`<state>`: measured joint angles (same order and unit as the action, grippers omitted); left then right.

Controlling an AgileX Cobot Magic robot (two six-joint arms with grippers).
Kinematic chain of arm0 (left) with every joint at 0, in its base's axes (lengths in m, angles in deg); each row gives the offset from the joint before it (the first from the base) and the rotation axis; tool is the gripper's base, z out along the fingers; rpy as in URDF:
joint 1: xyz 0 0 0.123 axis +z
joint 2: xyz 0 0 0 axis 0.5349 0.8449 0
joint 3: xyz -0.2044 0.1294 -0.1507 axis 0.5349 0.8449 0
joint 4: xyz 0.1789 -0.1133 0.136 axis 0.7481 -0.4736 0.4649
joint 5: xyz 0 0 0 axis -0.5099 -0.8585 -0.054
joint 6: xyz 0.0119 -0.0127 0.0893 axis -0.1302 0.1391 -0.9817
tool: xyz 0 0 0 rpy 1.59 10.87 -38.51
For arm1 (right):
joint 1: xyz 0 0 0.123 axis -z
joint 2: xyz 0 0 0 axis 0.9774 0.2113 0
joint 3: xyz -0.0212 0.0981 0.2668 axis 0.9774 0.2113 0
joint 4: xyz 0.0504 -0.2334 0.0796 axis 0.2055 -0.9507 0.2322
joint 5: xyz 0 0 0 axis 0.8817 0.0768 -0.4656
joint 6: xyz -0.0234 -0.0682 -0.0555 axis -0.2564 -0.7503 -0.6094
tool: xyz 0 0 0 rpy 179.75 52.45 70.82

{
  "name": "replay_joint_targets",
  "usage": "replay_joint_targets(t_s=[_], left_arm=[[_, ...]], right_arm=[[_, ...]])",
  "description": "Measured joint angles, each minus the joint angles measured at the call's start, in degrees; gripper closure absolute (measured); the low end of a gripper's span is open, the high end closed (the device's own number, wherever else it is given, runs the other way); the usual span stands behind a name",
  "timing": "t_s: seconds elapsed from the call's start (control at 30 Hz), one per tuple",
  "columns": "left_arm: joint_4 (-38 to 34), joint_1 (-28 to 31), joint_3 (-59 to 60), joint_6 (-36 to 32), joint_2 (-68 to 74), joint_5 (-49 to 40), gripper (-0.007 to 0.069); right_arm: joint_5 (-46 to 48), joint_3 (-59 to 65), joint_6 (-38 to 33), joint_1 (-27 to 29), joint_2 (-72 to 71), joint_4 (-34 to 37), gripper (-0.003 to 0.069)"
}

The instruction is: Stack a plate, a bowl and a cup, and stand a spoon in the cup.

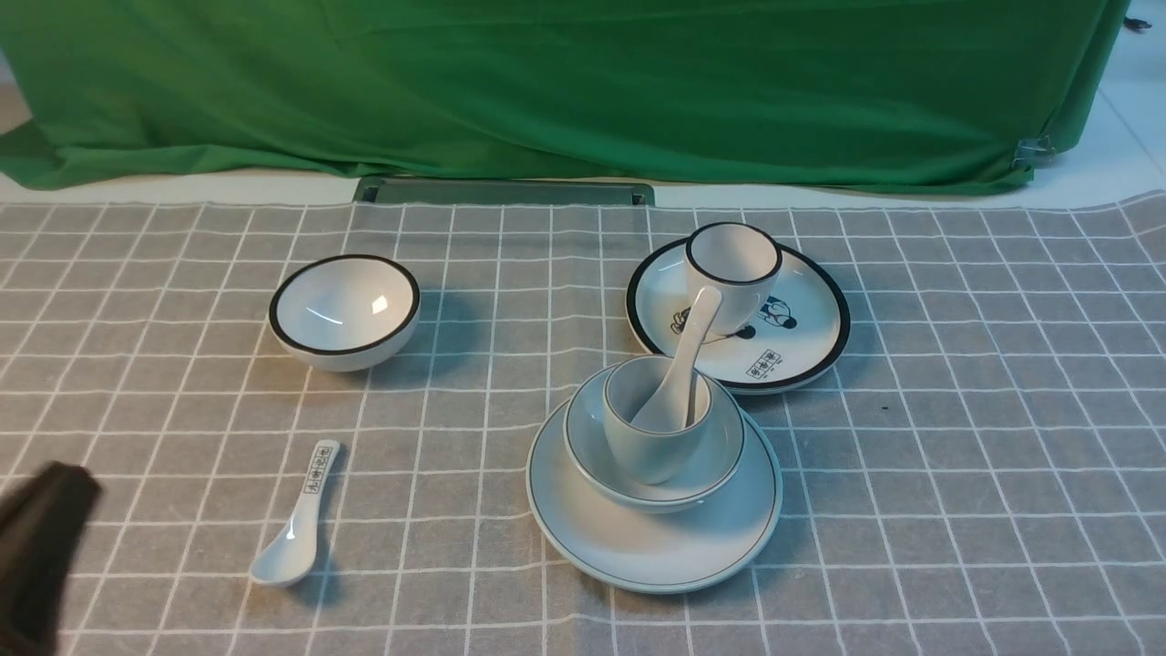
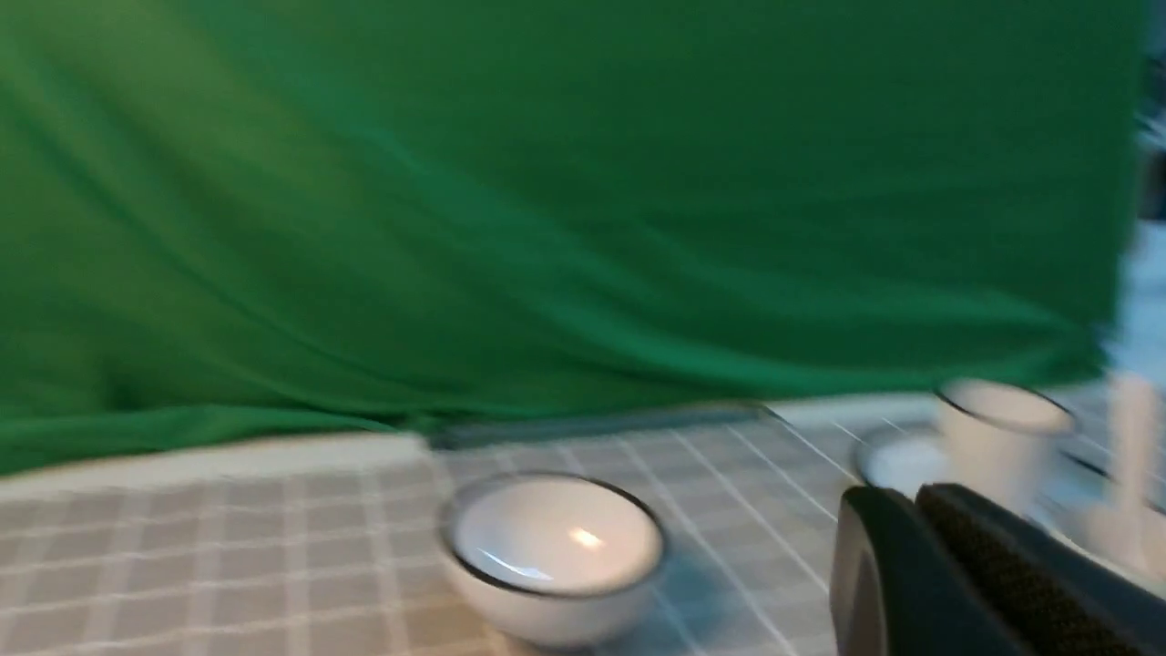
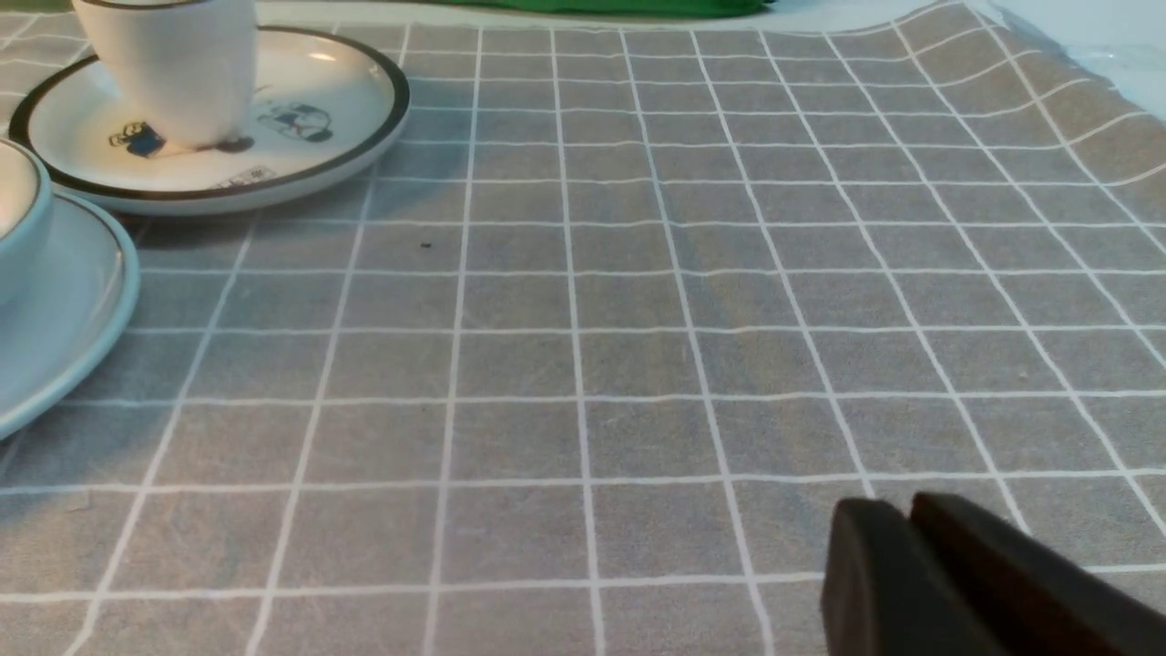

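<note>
While printed characters too small to read mark the black-rimmed plate, both end effectors sit closed, empty.

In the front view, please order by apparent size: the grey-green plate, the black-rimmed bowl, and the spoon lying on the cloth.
1. grey-green plate, clearly largest
2. black-rimmed bowl
3. spoon with printed handle; its length nearly matches the bowl's width, but it is much slimmer

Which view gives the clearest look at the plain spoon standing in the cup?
The front view: the spoon leans in the cup, bowl end down, handle up and unobstructed. The left wrist view shows only a blurred pale upright at its edge, too smeared to identify; the right wrist view misses it.
</note>
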<state>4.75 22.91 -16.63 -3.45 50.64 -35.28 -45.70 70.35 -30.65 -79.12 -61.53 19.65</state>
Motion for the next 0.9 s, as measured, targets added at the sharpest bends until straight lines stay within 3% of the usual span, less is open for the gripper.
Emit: replay_joint_targets(t_s=[0.1, 0.27, 0.4, 0.53, 0.9], left_arm=[[-1.77, 5.94, 0.0, -0.14, -2.91, -0.44, 0.0612], [-6.79, 13.54, 0.0, -2.77, -8.23, -9.09, 0.0612], [-13.4, 14.51, 0.0, -9.84, -10.71, -19.45, 0.0612], [-15.54, 14.8, 0.0, -11.91, -10.87, -29.68, 0.0612], [-16.1, 14.76, 0.02, -12.09, -10.87, -29.99, 0.0612]], right_arm=[[-0.02, 0.0, 0.0, 0.0, 0.0, 0.0, 0.0561], [-0.02, 0.0, 0.0, 0.0, 0.0, 0.0, 0.0548], [-0.02, 0.0, 0.0, 0.0, 0.0, 0.0, 0.0533], [-0.07, 0.0, 0.0, 0.0, -0.04, 0.0, 0.0524], [-0.19, 0.0, 0.0, 0.0, -0.07, 0.0, 0.0511]])
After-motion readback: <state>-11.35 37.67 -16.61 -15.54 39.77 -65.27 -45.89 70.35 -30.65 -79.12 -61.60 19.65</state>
